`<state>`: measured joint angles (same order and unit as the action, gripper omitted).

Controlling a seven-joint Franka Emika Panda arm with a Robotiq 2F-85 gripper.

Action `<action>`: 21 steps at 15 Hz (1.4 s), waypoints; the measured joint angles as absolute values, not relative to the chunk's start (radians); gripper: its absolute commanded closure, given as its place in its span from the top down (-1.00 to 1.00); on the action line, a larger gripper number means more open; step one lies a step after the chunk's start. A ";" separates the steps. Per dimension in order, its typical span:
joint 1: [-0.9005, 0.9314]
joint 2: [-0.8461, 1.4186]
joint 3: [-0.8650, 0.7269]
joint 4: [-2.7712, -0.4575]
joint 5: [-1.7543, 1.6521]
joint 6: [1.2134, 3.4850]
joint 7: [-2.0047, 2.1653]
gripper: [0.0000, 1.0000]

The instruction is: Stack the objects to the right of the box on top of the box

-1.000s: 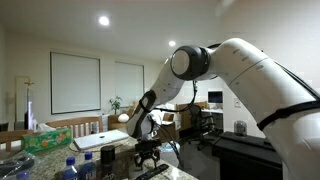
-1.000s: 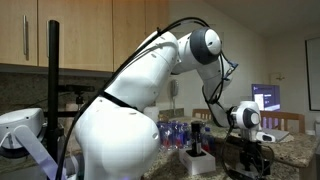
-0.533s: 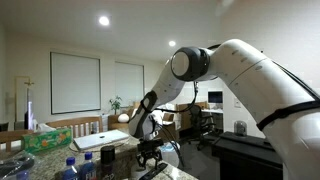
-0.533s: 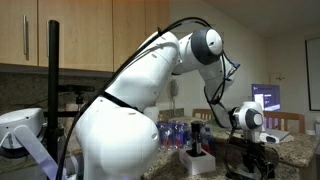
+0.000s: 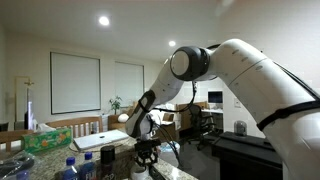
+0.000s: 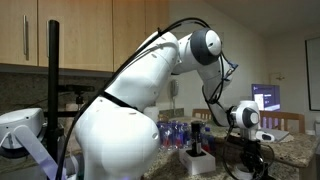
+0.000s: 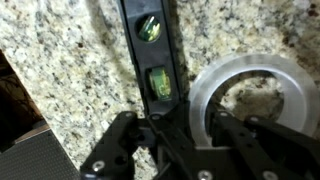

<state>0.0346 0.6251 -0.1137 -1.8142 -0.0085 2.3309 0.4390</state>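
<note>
The hand (image 7: 165,128) is pressing shut on the wall of a clear ring beside the slim black bar (image 7: 150,50), which is lying flat on the speckled granite counter (image 7: 60,70) down the centre of the wrist view. The bar is showing two green vials, like a spirit level. The ring is apparently not yet lifted, so all the stacking is waiting.

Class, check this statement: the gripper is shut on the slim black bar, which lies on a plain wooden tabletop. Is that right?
Not quite. The gripper is closing on the clear ring, not the slim black bar, and the bar lies on a speckled granite countertop, not a plain wooden tabletop. The wrist view shows this.
</note>
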 measured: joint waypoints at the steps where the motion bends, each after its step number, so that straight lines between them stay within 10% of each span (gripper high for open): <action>1: 0.037 0.625 -0.114 -1.814 -0.009 2.331 0.439 -0.92; 21: 0.069 0.027 -0.021 -2.012 0.038 2.123 0.336 -0.92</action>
<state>0.0693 0.0272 -0.0205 -2.0116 0.0376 2.1230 0.3360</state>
